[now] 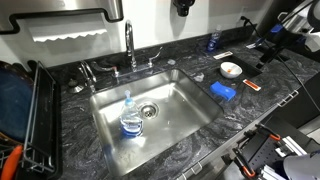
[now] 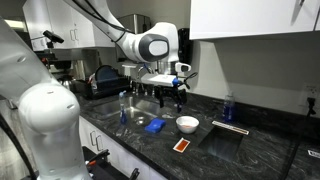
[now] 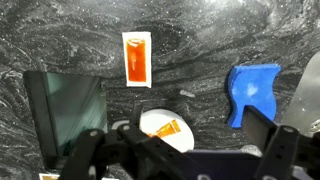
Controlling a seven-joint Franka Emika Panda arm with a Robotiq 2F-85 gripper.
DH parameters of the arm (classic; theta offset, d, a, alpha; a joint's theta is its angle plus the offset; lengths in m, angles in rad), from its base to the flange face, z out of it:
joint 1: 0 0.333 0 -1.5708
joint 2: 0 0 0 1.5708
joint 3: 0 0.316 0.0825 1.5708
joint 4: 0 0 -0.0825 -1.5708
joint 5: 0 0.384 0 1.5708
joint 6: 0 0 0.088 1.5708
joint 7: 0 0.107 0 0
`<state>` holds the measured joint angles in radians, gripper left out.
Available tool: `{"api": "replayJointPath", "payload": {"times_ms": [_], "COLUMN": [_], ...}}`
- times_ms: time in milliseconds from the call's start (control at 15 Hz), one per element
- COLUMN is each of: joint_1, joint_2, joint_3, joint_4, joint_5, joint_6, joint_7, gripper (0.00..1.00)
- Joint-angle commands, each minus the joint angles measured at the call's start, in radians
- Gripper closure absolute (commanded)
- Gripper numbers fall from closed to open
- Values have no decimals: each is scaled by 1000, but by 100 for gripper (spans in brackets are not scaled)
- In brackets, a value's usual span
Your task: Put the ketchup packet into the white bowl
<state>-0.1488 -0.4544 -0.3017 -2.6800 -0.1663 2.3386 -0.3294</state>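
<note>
The white bowl (image 3: 150, 122) stands on the dark marble counter and shows in both exterior views (image 1: 231, 69) (image 2: 187, 124). The ketchup packet (image 3: 166, 129), a thin orange strip, lies inside the bowl. A second, larger orange sachet (image 3: 136, 58) with a white border lies flat on the counter beside the bowl (image 1: 252, 86) (image 2: 181, 145). My gripper (image 3: 175, 145) is open and empty. It hangs well above the counter, over the bowl (image 2: 168, 92).
A blue sponge (image 3: 252, 92) lies next to the bowl (image 1: 222, 91) (image 2: 155, 126). A steel sink (image 1: 190, 115) holds a blue-capped clear bottle (image 1: 131, 118). A faucet (image 1: 130, 45) stands behind it. A dark flat rectangle (image 3: 65, 105) lies on the counter.
</note>
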Motion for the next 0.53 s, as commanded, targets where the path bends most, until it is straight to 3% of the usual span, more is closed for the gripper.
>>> {"api": "replayJointPath", "payload": {"times_ms": [0,467], "joint_1": [-35,-60], "joint_2": [19,96], "joint_3": [20,22], "joint_4": [-44,-70], "joint_5": [14,-25], "joint_6": [85,201], "joint_7": [65,98], "gripper": [0,0]}}
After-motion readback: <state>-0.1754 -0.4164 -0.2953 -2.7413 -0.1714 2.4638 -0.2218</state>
